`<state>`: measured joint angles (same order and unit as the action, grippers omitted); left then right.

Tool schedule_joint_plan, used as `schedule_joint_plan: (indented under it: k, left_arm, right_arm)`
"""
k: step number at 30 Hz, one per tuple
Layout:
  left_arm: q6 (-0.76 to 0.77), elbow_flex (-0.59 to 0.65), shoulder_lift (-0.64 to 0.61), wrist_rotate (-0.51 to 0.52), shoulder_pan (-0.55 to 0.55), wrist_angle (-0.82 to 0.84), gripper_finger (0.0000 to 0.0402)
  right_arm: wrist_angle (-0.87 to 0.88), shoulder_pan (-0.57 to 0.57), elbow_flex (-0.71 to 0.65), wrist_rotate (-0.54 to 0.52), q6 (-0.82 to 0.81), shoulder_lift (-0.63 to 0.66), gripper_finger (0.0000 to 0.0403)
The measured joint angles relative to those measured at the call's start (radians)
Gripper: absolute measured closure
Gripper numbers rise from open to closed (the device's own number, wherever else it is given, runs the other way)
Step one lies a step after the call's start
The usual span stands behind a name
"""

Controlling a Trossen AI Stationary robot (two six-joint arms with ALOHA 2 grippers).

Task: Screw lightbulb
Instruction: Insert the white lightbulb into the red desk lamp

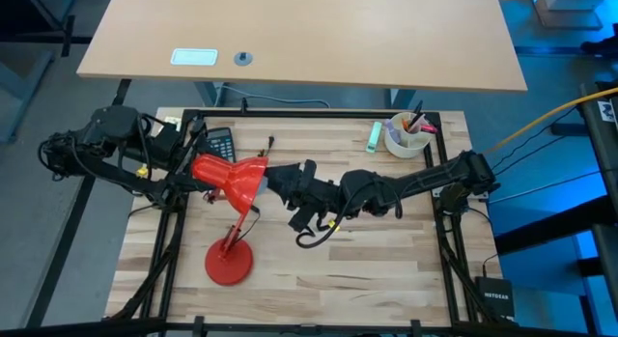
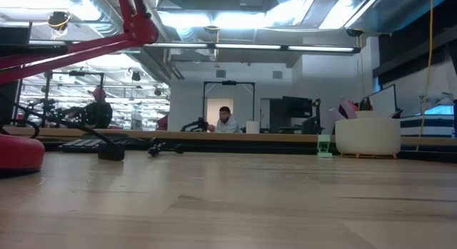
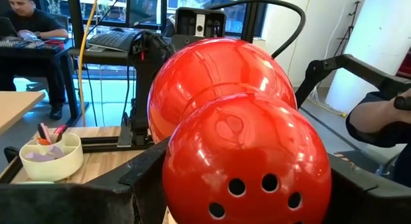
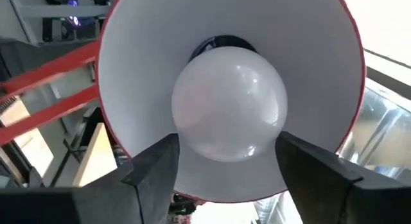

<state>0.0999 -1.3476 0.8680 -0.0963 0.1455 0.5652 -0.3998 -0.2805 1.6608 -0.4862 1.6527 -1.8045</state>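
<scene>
My right gripper [image 4: 225, 160] reaches into the mouth of the red lamp shade [image 1: 241, 179], its two dark fingers [image 4: 154, 166] standing apart on either side of the lightbulb [image 4: 230, 102]. The one white bulb sits deep in the shade's white inside, up against the dark socket behind it. The finger tips lie close against the bulb's lower flanks; I cannot tell whether they press it or only flank it, so I will not call it a grip.

My left gripper [image 3: 231, 185] is at the back of the same shade, its fingers [image 3: 144, 179] spread wide and clamped around the shade's rounded red rear cap, the part with the small vent holes. From above, my left arm comes in from the left side of the table and my right arm from the right, meeting at the shade near the middle.

Counting: one lamp, with one red round base [image 1: 229, 262] on the near left of the wooden table [image 1: 386, 269] and a thin red stem rising to the shade. One white cup of pens [image 1: 407, 136] stands at the far right, with one small green thing [image 1: 372, 134] just to its left. One dark calculator [image 1: 221, 144] lies at the far left. Beyond the table, I can see two people seated at desks [image 2: 226, 120] in the room.
</scene>
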Motion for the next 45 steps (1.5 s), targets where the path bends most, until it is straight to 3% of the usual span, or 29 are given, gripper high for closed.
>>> schedule_joint_plan:
  k: [9, 17, 26, 34, 39, 45]
  left_arm:
    - [-0.004, 0.0, 0.0, 0.001, 0.0, 0.002, 0.0135]
    - [0.002, 0.0, 0.0, 0.007, 0.0, -0.001, 0.0135]
    - [0.009, 0.0, 0.0, -0.001, 0.0, 0.001, 0.0135]
    - [0.016, 0.0, 0.0, -0.007, 0.0, 0.001, 0.0135]
    - [0.024, 0.0, 0.0, -0.002, 0.0, 0.002, 0.0135]
    - [0.024, 0.0, 0.0, -0.005, 0.0, 0.002, 0.0135]
  right_arm:
    - [0.0, 0.001, 0.0, 0.004, 0.022, 0.0, 0.0153]
    - [0.009, 0.006, 0.0, -0.051, -0.072, 0.0, 0.0093]
    - [0.038, -0.018, 0.0, -0.078, 0.098, 0.0, 0.0069]
    - [0.014, -0.019, 0.0, -0.01, 0.136, 0.0, 0.0087]
    - [-0.007, -0.021, 0.0, 0.09, 0.136, 0.0, 0.0095]
    - [-0.019, -0.016, 0.002, 0.109, 0.11, -0.006, 0.0095]
